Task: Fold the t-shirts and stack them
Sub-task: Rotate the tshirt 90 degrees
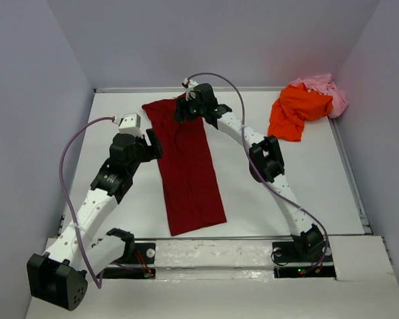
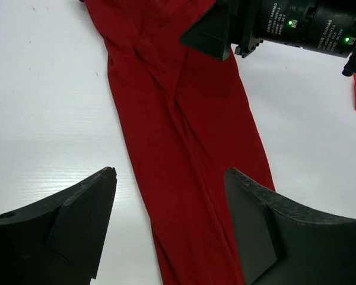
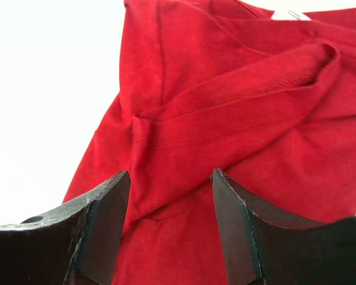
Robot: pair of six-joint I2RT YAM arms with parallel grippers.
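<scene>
The dark red t-shirt (image 1: 186, 166) lies on the table folded lengthwise into a long narrow strip running from the far middle toward the near edge. It also shows in the left wrist view (image 2: 184, 142) and the right wrist view (image 3: 225, 119). My left gripper (image 1: 153, 143) is open and empty, above the strip's left edge. My right gripper (image 1: 181, 109) is open, just above the shirt's far end with its folded sleeve. The bright orange t-shirt (image 1: 296, 109) and the pale pink t-shirt (image 1: 322, 90) lie crumpled together at the far right.
The white table (image 1: 306, 186) is enclosed by grey walls on three sides. The right arm's wrist (image 2: 296, 24) shows at the top of the left wrist view. A white strip (image 1: 213, 252) runs between the arm bases at the near edge.
</scene>
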